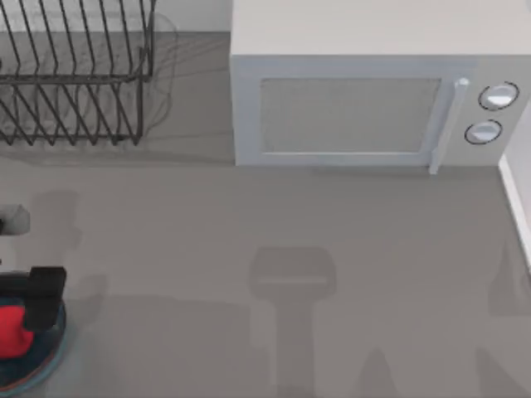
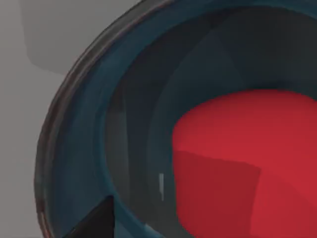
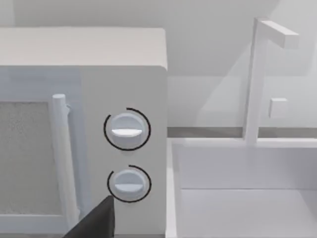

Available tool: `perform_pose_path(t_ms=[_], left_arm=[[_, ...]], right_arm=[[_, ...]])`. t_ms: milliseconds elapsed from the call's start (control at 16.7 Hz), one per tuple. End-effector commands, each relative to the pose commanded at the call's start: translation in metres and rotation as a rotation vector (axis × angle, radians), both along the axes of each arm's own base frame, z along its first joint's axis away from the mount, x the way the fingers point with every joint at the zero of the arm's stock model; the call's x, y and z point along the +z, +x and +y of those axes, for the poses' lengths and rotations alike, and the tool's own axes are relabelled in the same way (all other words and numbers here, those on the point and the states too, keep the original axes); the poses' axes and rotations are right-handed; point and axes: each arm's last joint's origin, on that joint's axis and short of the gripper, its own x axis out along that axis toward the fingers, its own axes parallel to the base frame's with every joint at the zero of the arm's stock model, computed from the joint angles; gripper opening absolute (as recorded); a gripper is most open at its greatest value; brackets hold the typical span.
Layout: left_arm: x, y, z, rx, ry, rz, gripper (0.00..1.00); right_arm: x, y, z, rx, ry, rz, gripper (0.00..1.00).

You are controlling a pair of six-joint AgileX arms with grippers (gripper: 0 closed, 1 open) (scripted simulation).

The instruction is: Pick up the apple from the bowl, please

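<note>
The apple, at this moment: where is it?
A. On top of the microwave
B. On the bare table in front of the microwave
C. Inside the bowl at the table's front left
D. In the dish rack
C. The apple lies inside the bowl at the table's front left, with the left gripper right over it; the left wrist view has it on the bowl's blue-teal inside.

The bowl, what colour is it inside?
Blue-teal inside the bowl, with a dark reddish-brown rim; best in the left wrist view.
</note>
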Motion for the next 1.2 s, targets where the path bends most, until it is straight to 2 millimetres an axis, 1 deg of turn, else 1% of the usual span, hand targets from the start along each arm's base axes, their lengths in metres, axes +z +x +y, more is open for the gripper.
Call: perform_pose_path(t_ms=[240,360,480,720,1200], left_arm=[[-0.044,0.001,0.0,0.0,0.0,-0.022,1.0],[-0.06,-0.003,0.0,-0.001,0.0,-0.012,1.0],[-0.068,-0.005,0.0,-0.001,0.0,-0.002,1.0],[-0.068,-0.005,0.0,-0.001,0.0,-0.001,1.0],[-0.068,-0.005,0.0,-0.001,0.0,-0.001,0.4]], right_arm=[[0.0,0.0,0.0,0.0,0.0,0.0,1.0],[0.0,0.0,0.0,0.0,0.0,0.0,1.0],[0.0,0.0,0.0,0.0,0.0,0.0,1.0],[0.0,0.0,0.0,0.0,0.0,0.0,1.0],[0.0,0.0,0.0,0.0,0.0,0.0,1.0]])
